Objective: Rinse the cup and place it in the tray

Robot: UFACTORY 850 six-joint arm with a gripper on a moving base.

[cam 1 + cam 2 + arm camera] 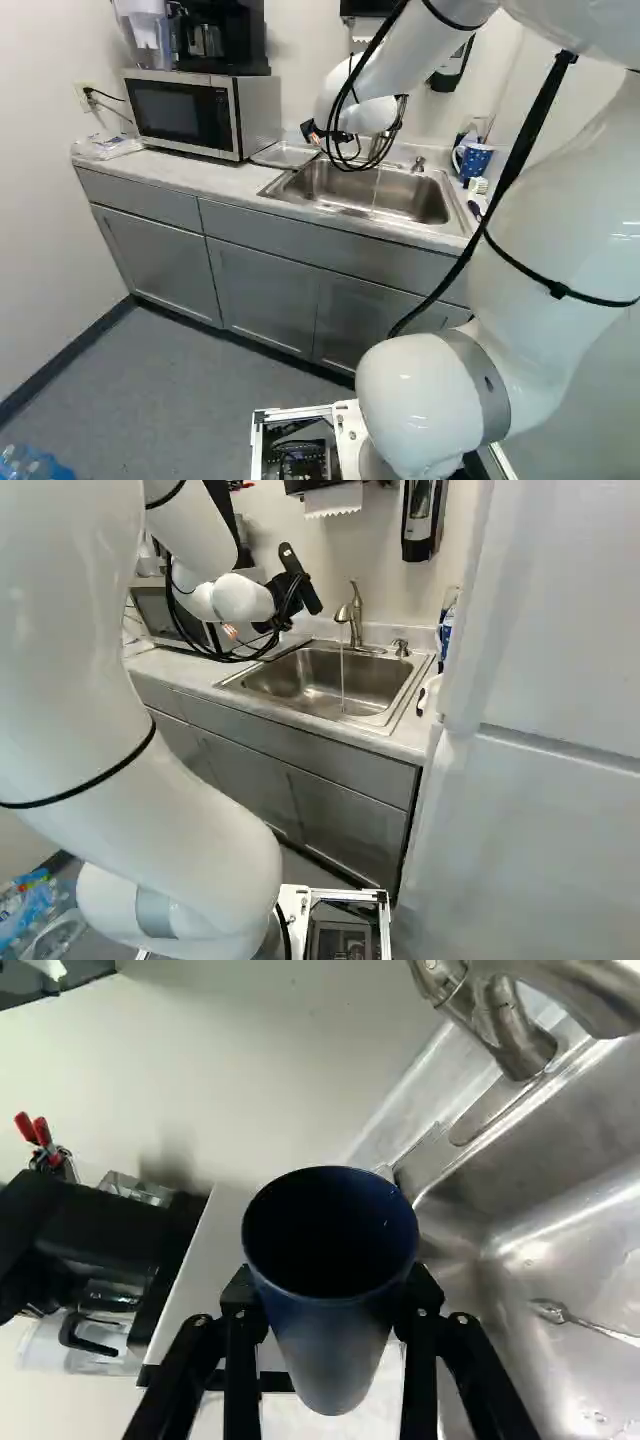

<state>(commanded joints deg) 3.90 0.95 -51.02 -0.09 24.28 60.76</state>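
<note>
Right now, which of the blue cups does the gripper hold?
The plain dark cup, held between the two fingers of the gripper. The mug has white dots and a handle, and it stands beside the sink.

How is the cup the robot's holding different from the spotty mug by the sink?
The cup is plain dark blue; the mug has white spots. The mug has a handle; the cup shows none. The cup is in the gripper; the mug stands on the counter. Both are blue.
</note>
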